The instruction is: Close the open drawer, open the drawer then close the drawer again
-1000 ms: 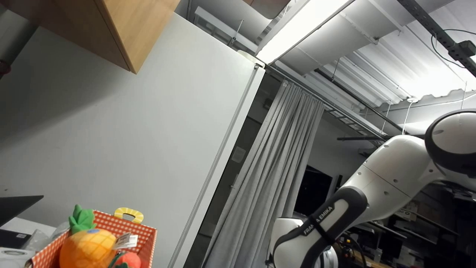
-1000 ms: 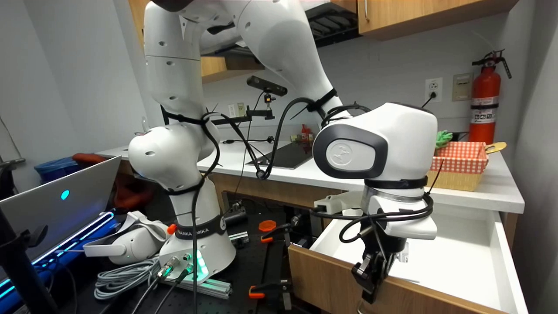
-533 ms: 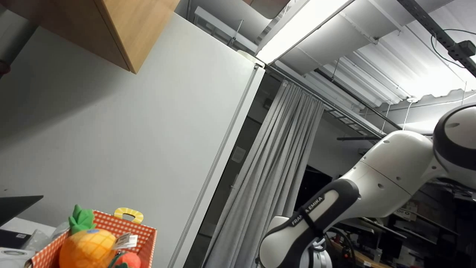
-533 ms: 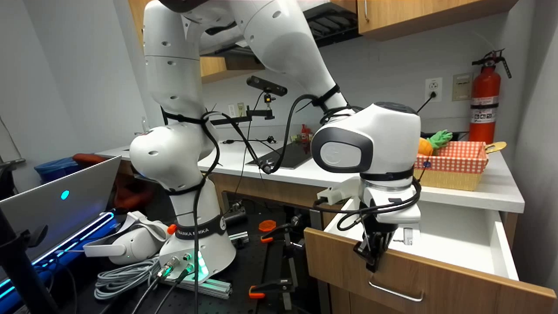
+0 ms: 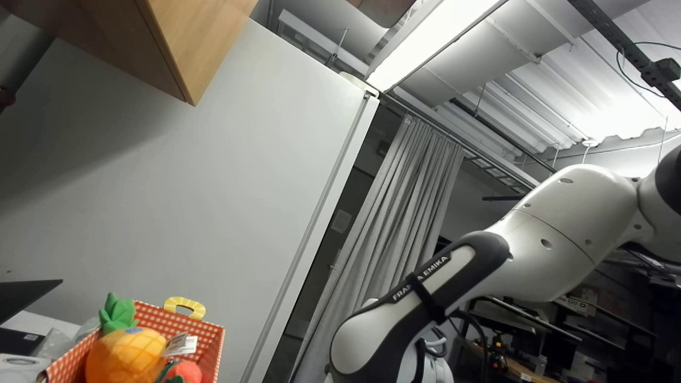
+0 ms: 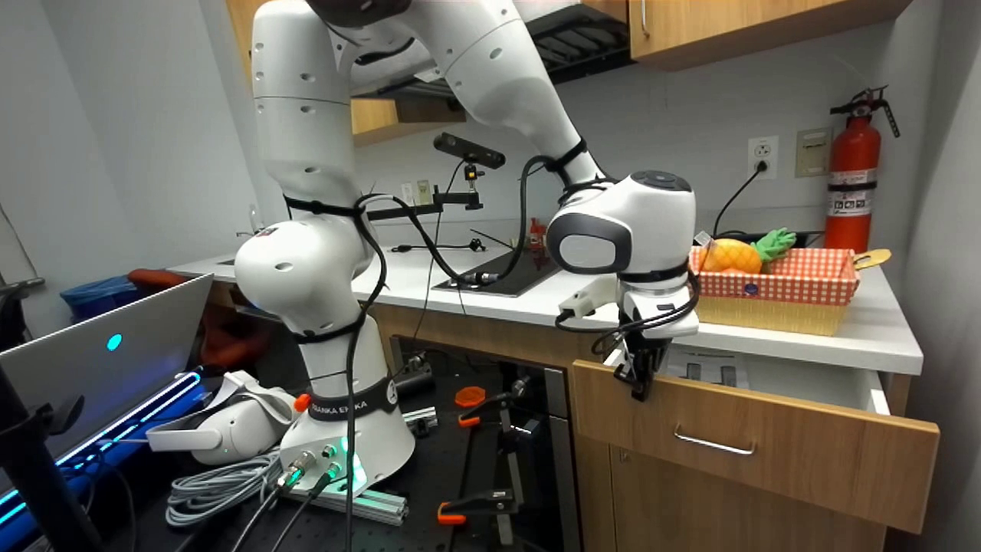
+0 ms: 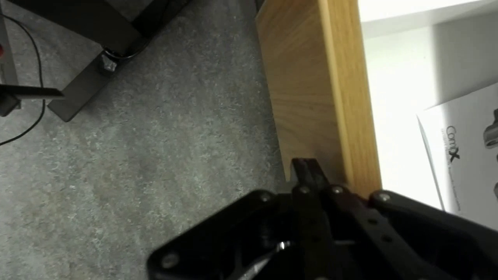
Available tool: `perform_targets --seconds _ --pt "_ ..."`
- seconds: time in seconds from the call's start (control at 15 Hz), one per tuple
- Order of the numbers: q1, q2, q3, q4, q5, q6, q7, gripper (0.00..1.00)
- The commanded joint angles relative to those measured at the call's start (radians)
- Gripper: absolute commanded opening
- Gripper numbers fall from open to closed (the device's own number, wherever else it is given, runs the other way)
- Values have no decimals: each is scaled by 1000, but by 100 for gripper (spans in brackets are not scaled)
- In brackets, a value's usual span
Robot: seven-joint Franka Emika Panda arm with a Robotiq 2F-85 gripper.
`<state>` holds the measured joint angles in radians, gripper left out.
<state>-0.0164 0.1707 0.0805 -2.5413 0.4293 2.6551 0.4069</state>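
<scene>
The fingers [image 7: 317,177] meet, empty, the part-open drawer [image 6: 778,425] just beside them; closing seems in hand, needing an inward push.

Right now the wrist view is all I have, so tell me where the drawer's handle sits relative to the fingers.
Observer: In an exterior view, the metal handle is on the drawer front, below and to the right of the fingers in that picture.
Operator: Now tell me what stands above.
Observer: A red-checked basket sits on the counter, with a toy pineapple in it.
Operator: Last, say whether the drawer front lines up with the counter.
Observer: It does not: in an exterior view it stands out past the counter's edge.
</scene>
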Motion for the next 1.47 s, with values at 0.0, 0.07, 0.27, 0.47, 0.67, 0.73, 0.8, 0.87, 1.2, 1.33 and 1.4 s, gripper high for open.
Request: perform_targets --seconds 0.0,0.07,0.27,0.47,0.67,0.73,0.8,0.87,1.2,1.33,1.4 --pt "29 -47 32 -2 98 23 -71 0" --pt "31 -60 34 0 109 13 -84 0" --pt "17 -111 27 -1 175 2 -166 0" --pt "15 -148 1 -14 205 -16 -249 0" --pt "16 -159 -28 -35 164 -41 -298 0" --pt "20 -156 -32 -43 159 -42 -308 0" --pt "23 -152 -33 -51 155 -40 -314 0" --pt "28 -145 -31 -60 151 -31 -313 0" --pt "53 -132 -3 -95 198 4 -314 0" --pt "61 -139 12 -99 252 6 -330 0" --pt "66 -138 19 -97 277 7 -336 0"
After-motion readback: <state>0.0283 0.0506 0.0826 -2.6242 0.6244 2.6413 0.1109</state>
